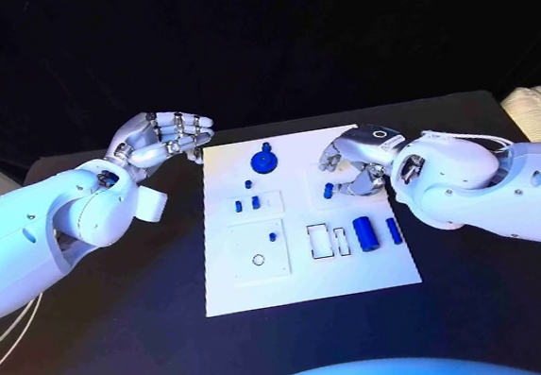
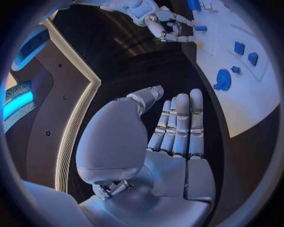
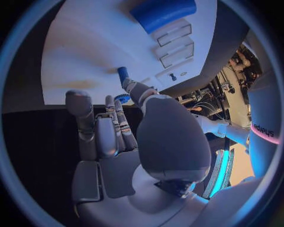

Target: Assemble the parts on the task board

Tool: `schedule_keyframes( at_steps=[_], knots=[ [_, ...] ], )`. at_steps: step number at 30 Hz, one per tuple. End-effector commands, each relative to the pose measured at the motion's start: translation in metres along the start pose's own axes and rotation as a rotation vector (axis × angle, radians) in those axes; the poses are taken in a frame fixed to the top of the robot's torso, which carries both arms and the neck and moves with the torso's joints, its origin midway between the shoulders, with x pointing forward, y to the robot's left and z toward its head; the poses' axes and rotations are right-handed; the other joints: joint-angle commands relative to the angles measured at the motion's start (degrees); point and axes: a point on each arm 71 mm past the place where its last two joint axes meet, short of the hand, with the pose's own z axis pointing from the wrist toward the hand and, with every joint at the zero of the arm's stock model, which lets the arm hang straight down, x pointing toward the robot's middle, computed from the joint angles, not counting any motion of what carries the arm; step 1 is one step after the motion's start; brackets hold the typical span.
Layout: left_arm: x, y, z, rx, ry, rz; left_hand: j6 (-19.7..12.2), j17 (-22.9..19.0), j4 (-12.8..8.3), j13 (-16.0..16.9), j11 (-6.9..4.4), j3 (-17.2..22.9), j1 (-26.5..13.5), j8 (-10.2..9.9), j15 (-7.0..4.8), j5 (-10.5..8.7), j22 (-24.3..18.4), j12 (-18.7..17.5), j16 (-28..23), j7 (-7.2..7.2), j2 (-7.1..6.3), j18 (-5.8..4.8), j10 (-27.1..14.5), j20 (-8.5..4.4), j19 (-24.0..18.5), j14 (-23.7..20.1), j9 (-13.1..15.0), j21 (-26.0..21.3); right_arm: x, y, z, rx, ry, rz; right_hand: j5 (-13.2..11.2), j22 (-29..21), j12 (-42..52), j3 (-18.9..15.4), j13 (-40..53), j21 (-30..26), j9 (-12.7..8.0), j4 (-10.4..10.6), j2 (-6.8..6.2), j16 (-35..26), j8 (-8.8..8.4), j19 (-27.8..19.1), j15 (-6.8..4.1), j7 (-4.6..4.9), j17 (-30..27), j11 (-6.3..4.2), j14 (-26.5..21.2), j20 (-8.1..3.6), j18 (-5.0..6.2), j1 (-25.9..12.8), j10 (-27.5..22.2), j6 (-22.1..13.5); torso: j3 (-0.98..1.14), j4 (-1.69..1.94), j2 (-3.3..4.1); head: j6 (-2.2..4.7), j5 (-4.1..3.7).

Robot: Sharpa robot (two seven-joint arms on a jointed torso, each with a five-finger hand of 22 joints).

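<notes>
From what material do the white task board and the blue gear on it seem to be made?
The task board looks like rigid plastic with a matte white finish: it lies flat, has sharply cut recesses and gives no strong glare, though painted metal cannot be excluded. The blue gear seems moulded or printed plastic: its colour is even and saturated, its surface dull, with no metallic shine.

The left hand (image 2: 172, 142) hangs over the black table (image 2: 148, 66), fingers straight and together, holding nothing. Beyond it, the right hand (image 2: 163, 23) reaches for a small blue part (image 2: 201, 28) on the white task board (image 2: 260, 94).
</notes>
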Motion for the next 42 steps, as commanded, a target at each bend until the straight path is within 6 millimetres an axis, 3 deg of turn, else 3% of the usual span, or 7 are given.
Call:
schedule_keyframes(
  at_steps=[1,10,25,31,32,33,42],
  knots=[
    [0.002,-0.001,0.001,0.007,0.020,-0.004,-0.46,-0.05,-0.02,0.08,-0.11,-0.32,0.21,0.28,0.28,0.38,-0.05,0.27,0.19,-0.09,0.53,0.78,-0.30,0.08,0.18,-0.02,-0.08,-0.21,0.006,0.001,0.001,-0.004,0.072,-0.021,-0.26,0.37,0.48,-0.47,0.00,0.38,-0.06,0.06,0.07,0.42,-0.29,0.42,-0.36,-0.46,0.25,0.05,0.96,-0.04,-0.53,0.76,-0.25,0.05,-0.08,0.03,0.03,-0.18,0.02],
    [0.002,-0.001,0.000,0.006,0.020,-0.004,-0.46,-0.05,-0.02,0.08,-0.11,-0.32,0.21,0.28,0.28,0.38,-0.05,0.27,0.19,-0.09,0.53,0.78,-0.30,0.08,0.18,-0.02,-0.08,-0.21,0.012,0.004,0.005,-0.011,0.101,-0.020,-0.38,1.87,2.08,-0.08,0.08,1.53,0.05,1.04,0.90,0.79,0.15,1.39,-0.62,-0.40,0.64,-0.29,1.28,-0.21,-0.80,1.24,1.44,1.57,-0.02,0.03,0.06,-0.31,0.00],
    [0.002,-0.001,0.000,0.001,0.025,-0.005,-0.51,-0.07,-0.02,0.12,-0.09,-0.34,0.25,0.34,0.30,0.38,-0.07,0.40,0.23,-0.07,0.62,0.79,-0.45,0.11,0.17,-0.07,-0.10,-0.24,0.016,0.012,0.008,-0.034,0.092,-0.004,-1.93,7.52,2.75,6.15,0.29,6.13,1.18,3.50,2.21,1.75,2.45,3.87,-1.83,-1.58,1.67,-1.80,1.79,-1.23,-1.75,0.79,9.34,7.43,0.05,-0.07,0.06,-0.50,0.11],
    [0.002,-0.001,0.000,0.000,0.026,-0.005,-0.54,-0.07,-0.03,0.14,-0.08,-0.32,0.30,0.36,0.29,0.39,-0.08,0.47,0.26,-0.06,0.70,0.80,-0.49,0.11,0.19,-0.06,-0.11,-0.24,0.016,0.012,0.008,-0.031,0.073,-0.006,-2.48,8.32,2.34,7.41,0.56,6.70,2.04,3.15,3.26,1.99,3.58,4.12,-2.37,-2.23,1.91,-2.47,1.88,-1.71,-1.85,1.41,11.57,8.95,0.04,-0.01,0.05,-0.58,0.06],
    [0.002,-0.001,0.000,-0.001,0.026,-0.005,-0.54,-0.07,-0.03,0.14,-0.08,-0.32,0.30,0.36,0.29,0.39,-0.08,0.47,0.26,-0.06,0.70,0.80,-0.49,0.11,0.19,-0.06,-0.11,-0.24,0.016,0.012,0.008,-0.029,0.066,-0.008,-2.99,8.42,2.17,7.68,0.60,6.74,2.25,2.95,3.50,2.03,3.79,4.13,-2.48,-2.32,1.95,-2.57,1.89,-1.82,-1.87,1.61,11.92,9.13,0.04,0.00,0.03,-0.59,0.06],
    [0.002,-0.001,0.000,-0.001,0.026,-0.005,-0.54,-0.07,-0.03,0.14,-0.08,-0.32,0.30,0.36,0.29,0.39,-0.08,0.47,0.26,-0.06,0.70,0.80,-0.49,0.11,0.19,-0.06,-0.11,-0.24,0.015,0.012,0.008,-0.027,0.059,-0.011,-5.53,8.77,1.68,8.56,0.64,6.97,2.65,2.59,4.03,2.13,4.11,4.21,-2.62,-2.36,2.06,-2.68,1.93,-1.99,-1.93,2.00,12.42,9.22,0.04,0.00,0.03,-0.59,0.06],
    [0.002,0.000,0.001,-0.001,0.028,-0.005,-0.57,-0.09,-0.07,0.20,-0.08,-0.25,0.49,0.44,0.29,0.40,-0.08,0.67,0.34,-0.04,0.93,0.82,-0.59,0.11,0.24,-0.06,-0.13,-0.22,0.008,0.014,0.002,-0.031,-0.019,-0.002,-4.37,11.41,0.95,11.21,1.30,9.13,4.25,-0.08,4.34,2.26,5.38,4.86,-2.96,-2.25,2.09,-3.07,1.96,-2.46,-2.36,3.55,14.91,9.61,0.07,0.01,-0.03,-0.49,0.05]
  ],
)
